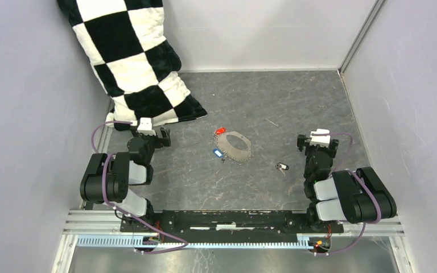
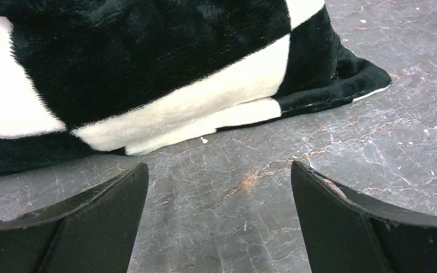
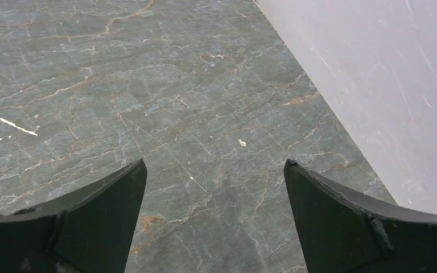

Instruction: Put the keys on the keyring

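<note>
The keyring [image 1: 248, 145], a broad-banded grey hoop, lies flat on the dark marbled table at the middle. A red key [image 1: 221, 131] lies at its upper left edge and a blue key [image 1: 217, 152] at its left edge. A dark key with white [image 1: 282, 166] lies alone to the right of the hoop. My left gripper [image 1: 149, 136] [image 2: 219, 170] hovers open over bare table, well left of the hoop. My right gripper [image 1: 317, 143] [image 3: 215, 166] stands open to the right of the dark key, nothing between its fingers. No key shows in either wrist view, only a bit of the keyring at the right edge of the left one.
A black-and-white checkered pillow [image 1: 131, 57] [image 2: 148, 74] leans in the back left corner, just ahead of the left gripper. Pale walls close in the table on three sides; the right wall [image 3: 387, 85] is near the right gripper. A thin white sliver [image 1: 271, 121] lies behind the hoop.
</note>
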Robot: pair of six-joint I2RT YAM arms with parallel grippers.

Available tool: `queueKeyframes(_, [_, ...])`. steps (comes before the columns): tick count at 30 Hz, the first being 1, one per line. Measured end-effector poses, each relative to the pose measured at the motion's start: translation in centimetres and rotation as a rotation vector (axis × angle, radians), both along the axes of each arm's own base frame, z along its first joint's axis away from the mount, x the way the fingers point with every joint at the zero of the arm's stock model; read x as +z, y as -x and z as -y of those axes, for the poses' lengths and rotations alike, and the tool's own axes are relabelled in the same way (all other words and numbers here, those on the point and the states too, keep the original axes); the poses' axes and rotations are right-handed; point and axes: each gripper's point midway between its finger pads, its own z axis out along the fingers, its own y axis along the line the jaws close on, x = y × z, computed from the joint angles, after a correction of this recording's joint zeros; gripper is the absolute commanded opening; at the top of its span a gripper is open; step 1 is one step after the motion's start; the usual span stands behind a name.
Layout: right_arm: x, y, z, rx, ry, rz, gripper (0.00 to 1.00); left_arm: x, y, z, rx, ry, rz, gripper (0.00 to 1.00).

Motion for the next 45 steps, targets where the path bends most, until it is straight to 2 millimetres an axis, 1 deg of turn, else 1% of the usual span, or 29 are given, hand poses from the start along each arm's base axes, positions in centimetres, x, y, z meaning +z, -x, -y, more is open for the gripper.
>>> queueKeyframes(10, [0.0,0.0,0.0,0.000,0.000,0.000,0.98,0.0,0.0,0.0,-0.001,0.000,0.000,1.00])
queueKeyframes(12, [0.1,0.0,0.1,-0.004,0.000,0.002,0.98,-0.2,0.0,0.1,-0.004,0.002,-0.026,1.00])
queueKeyframes(14, [0.3,0.2,0.1,-0.010,-0.001,0.000,0.98,0.1,-0.9,0.1,-0.006,0.004,-0.078,1.00])
queueKeyframes(16, [0.6,0.4,0.0,-0.018,-0.041,-0.008,0.98,2.0,-3.1,0.2,-0.018,0.005,-0.120,1.00])
queueKeyframes(17, [1.2,0.1,-0.1,-0.035,-0.104,0.008,0.98,3.9,-4.6,0.3,-0.030,0.001,-0.129,1.00])
queueKeyframes(18, [2.2,-0.6,-0.3,-0.054,-0.181,0.029,0.98,5.9,-6.0,0.5,-0.049,-0.004,-0.138,1.00])
queueKeyframes(19, [2.9,-1.2,-0.5,-0.058,-0.224,0.031,0.98,7.6,-6.9,0.7,-0.066,-0.009,-0.139,1.00])
queueKeyframes(21, [5.2,-3.2,-1.6,-0.024,-0.300,0.025,0.98,10.7,-7.9,1.3,-0.121,-0.021,-0.175,1.00])
queueKeyframes(22, [6.4,-4.2,-2.6,0.022,-0.325,0.028,0.98,11.7,-7.9,1.8,-0.154,-0.026,-0.199,1.00])
queueKeyframes(23, [7.4,-4.8,-4.1,0.106,-0.338,0.028,0.98,12.2,-7.6,2.2,-0.191,-0.031,-0.233,1.00])
queueKeyframes(24, [7.8,-5.0,-5.5,0.177,-0.342,0.020,0.98,12.3,-7.0,2.8,-0.230,-0.031,-0.276,1.00])
queueKeyframes(25, [7.7,-4.8,-7.0,0.250,-0.336,-0.003,0.95,12.0,-6.2,3.3,-0.265,-0.029,-0.321,1.00])
queueKeyframes(26, [7.2,-4.5,-8.5,0.321,-0.322,-0.042,0.90,11.5,-5.5,3.6,-0.293,-0.025,-0.362,1.00])
queueKeyframes(28, [5.3,-3.3,-12.6,0.497,-0.283,-0.149,0.87,9.9,-3.3,4.5,-0.357,-0.008,-0.471,1.00])
queueKeyframes(29, [4.5,-2.8,-14.0,0.556,-0.271,-0.191,0.87,9.0,-2.0,4.8,-0.382,0.003,-0.528,1.00])
queueKeyframes(31, [2.2,-1.2,-17.4,0.705,-0.228,-0.310,0.87,7.8,-0.1,5.3,-0.421,0.022,-0.610,1.00])
queueKeyframes(33, [0.6,0.2,-20.1,0.825,-0.187,-0.399,0.87,7.2,1.5,5.8,-0.453,0.038,-0.672,1.00])
queueKeyframes(35, [-0.8,1.8,-22.5,0.943,-0.144,-0.478,0.81,6.8,2.8,6.0,-0.479,0.045,-0.713,1.00])
queueKeyframes(37, [-1.6,2.9,-23.9,1.025,-0.112,-0.525,0.79,6.6,3.9,6.3,-0.510,0.045,-0.743,1.00])
queueKeyframes(40, [-2.6,3.9,-24.6,1.096,-0.087,-0.578,0.78,6.6,5.1,6.8,-0.549,0.035,-0.764,1.00])
queueKeyframes(41, [-2.8,4.2,-24.9,1.122,-0.085,-0.596,0.75,6.7,5.3,7.0,-0.559,0.031,-0.765,1.00])
queueKeyframes(45, [-3.4,4.7,-25.5,1.172,-0.078,-0.640,0.60,6.9,6.1,7.7,-0.588,0.020,-0.774,1.00])
